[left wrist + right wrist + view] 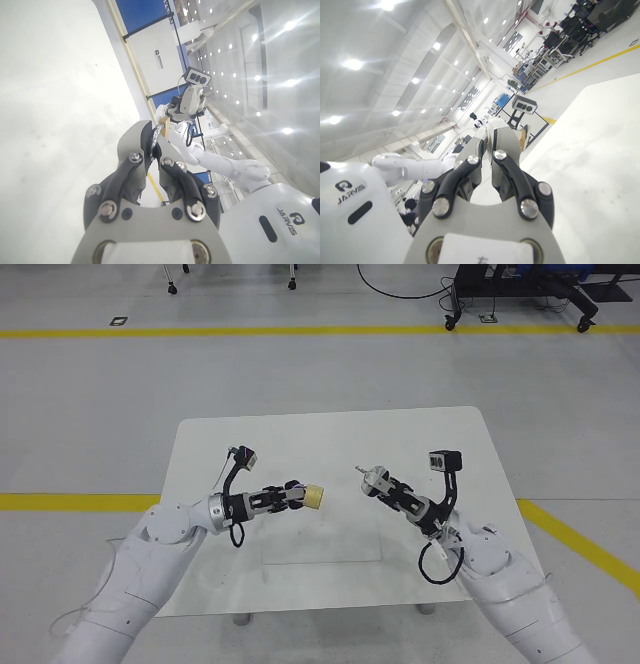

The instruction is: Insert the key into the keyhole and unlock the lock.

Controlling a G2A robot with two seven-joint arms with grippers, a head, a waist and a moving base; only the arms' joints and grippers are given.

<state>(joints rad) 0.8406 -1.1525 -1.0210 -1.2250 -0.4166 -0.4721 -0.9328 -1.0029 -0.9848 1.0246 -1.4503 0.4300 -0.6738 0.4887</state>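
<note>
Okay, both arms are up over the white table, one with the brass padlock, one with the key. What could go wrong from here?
The left gripper pinches the brass padlock only by its silver shackle, so the body may swivel when pushed. The small silver key in the right gripper stands apart from the padlock. If misaligned, it could skid off. Either thing, slipping, would drop to the white table.

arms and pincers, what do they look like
The left arm and right arm are smooth white shells with black cable loops at the wrists. The left pincer and right pincer have grey fingers, black linkages, silver bolts.
</note>
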